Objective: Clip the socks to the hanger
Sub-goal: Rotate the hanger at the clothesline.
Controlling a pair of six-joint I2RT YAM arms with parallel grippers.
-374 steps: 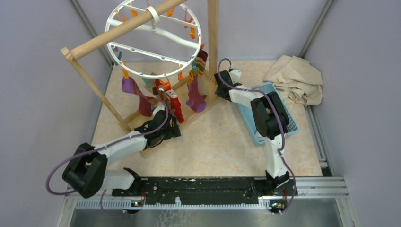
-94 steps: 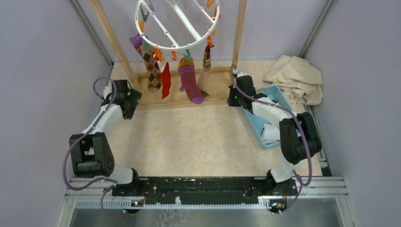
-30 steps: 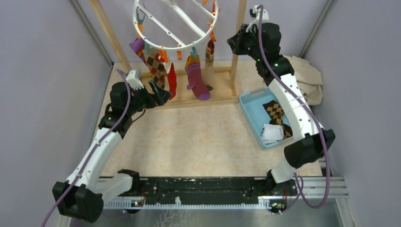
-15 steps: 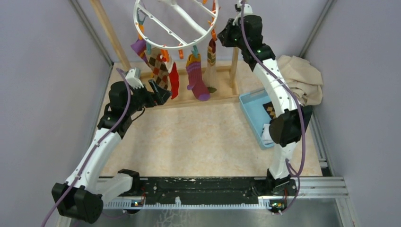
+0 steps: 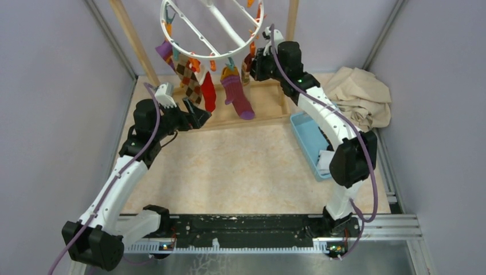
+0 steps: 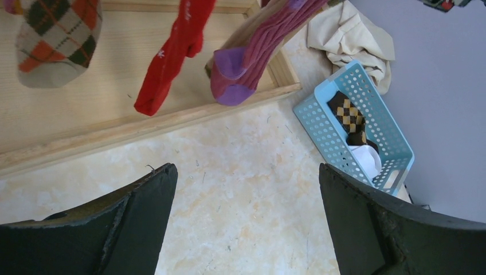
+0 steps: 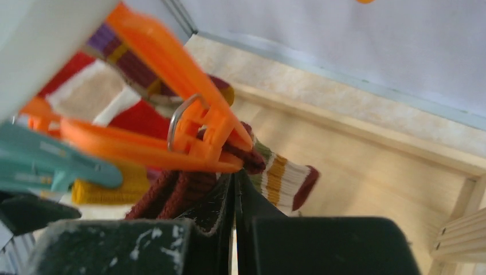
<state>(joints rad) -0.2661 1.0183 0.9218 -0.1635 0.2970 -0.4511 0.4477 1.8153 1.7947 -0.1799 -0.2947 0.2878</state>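
Hanger is seen at 12 o'clock in the top view, hung inside the wooden frame. Socks are pegged along its near rim: check sock, red sock, magenta sock, all dangling over the frame's base.

Right gripper is raised to the ring's 4 o'clock edge, at 1 o'clock of the view. In the right wrist view its fingers are pressed together with only a hairline gap. Their tips sit right under an orange peg, which is clamped on dark red ribbed fabric. Whether any fabric is pinched between the fingers cannot be told.

Left gripper is held at 10 o'clock, just below the check sock and apart from it. Its fingers are spread wide and nothing is held.

Blue basket is placed at 3 o'clock, with a brown-diamond sock and a white sock inside. Beige cloth is bunched at 2 o'clock.
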